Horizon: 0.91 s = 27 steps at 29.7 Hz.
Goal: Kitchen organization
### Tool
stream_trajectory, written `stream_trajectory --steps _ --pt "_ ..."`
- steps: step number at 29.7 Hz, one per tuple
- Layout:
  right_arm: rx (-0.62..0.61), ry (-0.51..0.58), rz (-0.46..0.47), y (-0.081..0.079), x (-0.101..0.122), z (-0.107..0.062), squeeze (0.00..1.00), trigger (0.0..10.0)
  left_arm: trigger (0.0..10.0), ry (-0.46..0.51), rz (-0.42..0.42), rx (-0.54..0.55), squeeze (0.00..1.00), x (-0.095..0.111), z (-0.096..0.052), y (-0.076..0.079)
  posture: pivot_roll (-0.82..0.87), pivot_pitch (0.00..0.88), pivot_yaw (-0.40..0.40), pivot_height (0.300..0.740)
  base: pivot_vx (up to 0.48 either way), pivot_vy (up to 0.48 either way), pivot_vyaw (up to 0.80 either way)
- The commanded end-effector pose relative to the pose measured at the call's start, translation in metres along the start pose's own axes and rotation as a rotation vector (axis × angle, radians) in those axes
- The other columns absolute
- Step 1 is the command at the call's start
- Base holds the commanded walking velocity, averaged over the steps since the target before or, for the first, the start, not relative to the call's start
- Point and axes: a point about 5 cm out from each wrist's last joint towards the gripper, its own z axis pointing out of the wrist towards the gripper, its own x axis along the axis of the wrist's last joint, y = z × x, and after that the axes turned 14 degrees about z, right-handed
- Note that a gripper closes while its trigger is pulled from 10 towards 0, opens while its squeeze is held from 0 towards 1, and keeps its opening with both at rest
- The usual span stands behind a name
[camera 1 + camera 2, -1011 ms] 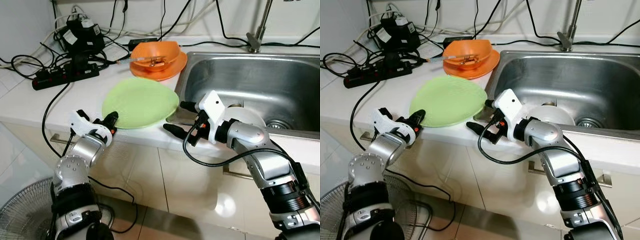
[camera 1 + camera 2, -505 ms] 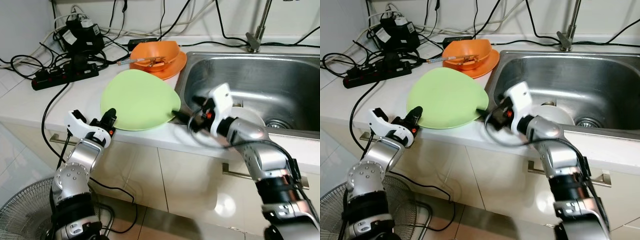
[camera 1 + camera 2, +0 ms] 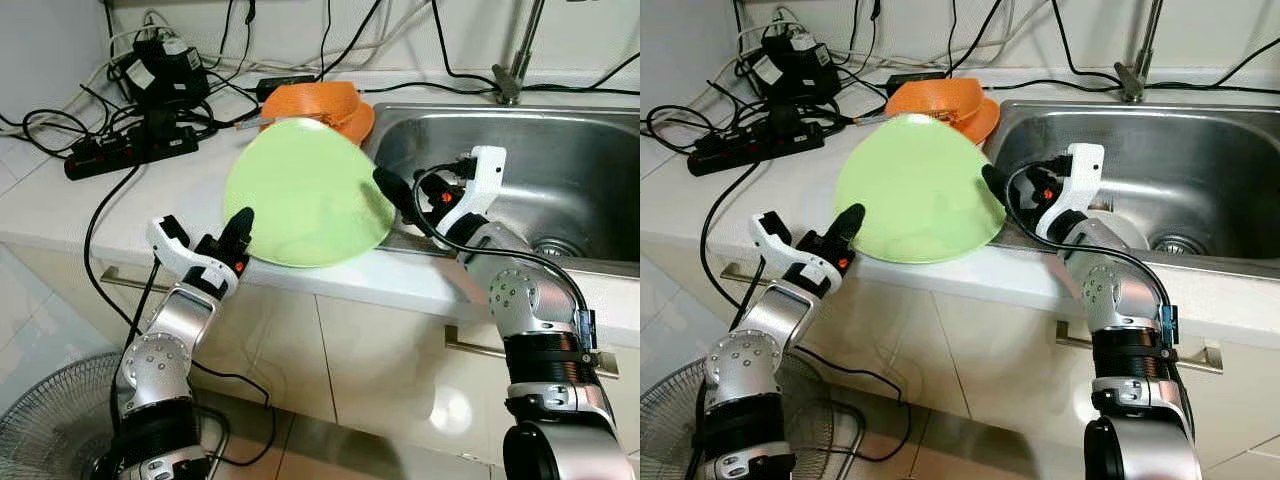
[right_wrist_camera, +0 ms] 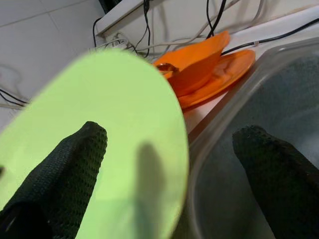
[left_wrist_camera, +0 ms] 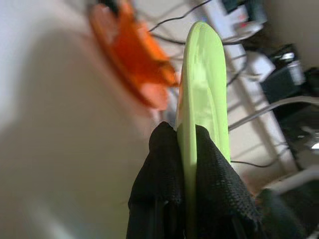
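Your left gripper (image 3: 238,232) pinches the near rim of the green plate (image 3: 305,192), one black finger on each face, and the plate stands tilted up on edge over the front edge of the counter (image 3: 70,205), its upper face facing the robot. The left wrist view shows the rim seated deep between the two fingers.

Your right gripper (image 3: 412,192) sits at the plate's far edge, by the front left corner of the steel sink (image 3: 560,150). Its fingers are spread wide apart; one lies in front of the plate and the other hangs over the basin. It grips nothing.

Behind the plate, toward the back edge of the counter, the orange bowl (image 3: 950,98) rests on an orange plate (image 3: 984,118), with a power strip (image 3: 130,152) and tangled cables farther left.

The step in hand looks like lifting the green plate to carry it to the orange stack or the sink. Keep the left pinch firm, since a single rim hold lets the plate swing. Bring the right fingers onto the opposite rim before you travel, and lift clear of the sink lip and the cables.
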Motion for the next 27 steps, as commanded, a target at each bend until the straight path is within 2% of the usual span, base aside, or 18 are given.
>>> stream_trajectory --steps 1,6,7,8,9,10,13,17,21,27 --pt "0.037 -0.018 0.02 -0.005 0.0 0.003 0.0 10.0 0.0 0.062 0.014 -0.093 0.0 0.016 0.0 0.012 -0.03 0.0 0.144 0.74 0.0 0.0 0.0" --pt "0.1 -0.054 0.057 -0.009 -0.003 0.0 0.0 10.0 0.0 0.042 0.009 -0.184 0.0 0.017 0.0 0.02 -0.03 0.0 0.143 0.74 0.0 0.0 0.0" --pt "0.116 -0.057 0.069 -0.01 -0.003 0.0 0.0 9.8 0.0 0.036 0.006 -0.194 0.0 0.016 0.0 0.02 -0.03 0.0 0.144 0.74 0.0 0.0 0.0" --pt "0.125 -0.06 0.075 -0.011 -0.003 0.0 0.0 8.8 0.0 0.032 0.003 -0.2 0.0 0.015 0.0 0.021 -0.03 0.0 0.145 0.74 0.0 0.0 0.0" --pt "0.133 -0.065 0.081 -0.012 -0.003 0.0 0.0 2.0 0.0 0.028 0.003 -0.203 0.0 0.015 0.0 0.021 -0.03 0.0 0.145 0.74 0.0 0.0 0.0" --pt "0.144 -0.07 0.086 -0.012 -0.003 -0.001 0.0 0.0 0.0 0.026 0.003 -0.205 0.0 0.014 0.0 0.022 -0.03 0.0 0.146 0.74 0.0 0.0 0.0" --pt "0.194 -0.094 0.122 -0.017 -0.004 -0.003 0.0 0.0 0.0 0.008 -0.007 -0.228 0.0 0.01 0.0 0.023 -0.03 0.0 0.146 0.74 0.0 0.0 0.0" --pt "0.191 -0.098 0.14 -0.016 -0.004 -0.004 0.0 0.0 0.0 0.004 -0.009 -0.232 0.0 0.009 0.0 0.023 -0.04 0.0 0.146 0.74 0.0 0.0 0.0" --pt "0.219 -0.13 0.215 -0.018 -0.004 -0.006 0.0 0.0 0.0 0.002 -0.011 -0.237 0.0 0.01 -0.001 0.022 -0.04 0.0 0.144 0.74 0.0 0.0 0.0" --pt "0.226 -0.111 0.295 -0.017 0.001 -0.006 0.0 0.0 0.0 -0.005 -0.032 -0.262 0.0 0.012 -0.003 0.022 -0.04 0.0 0.143 0.74 0.0 0.0 0.0"
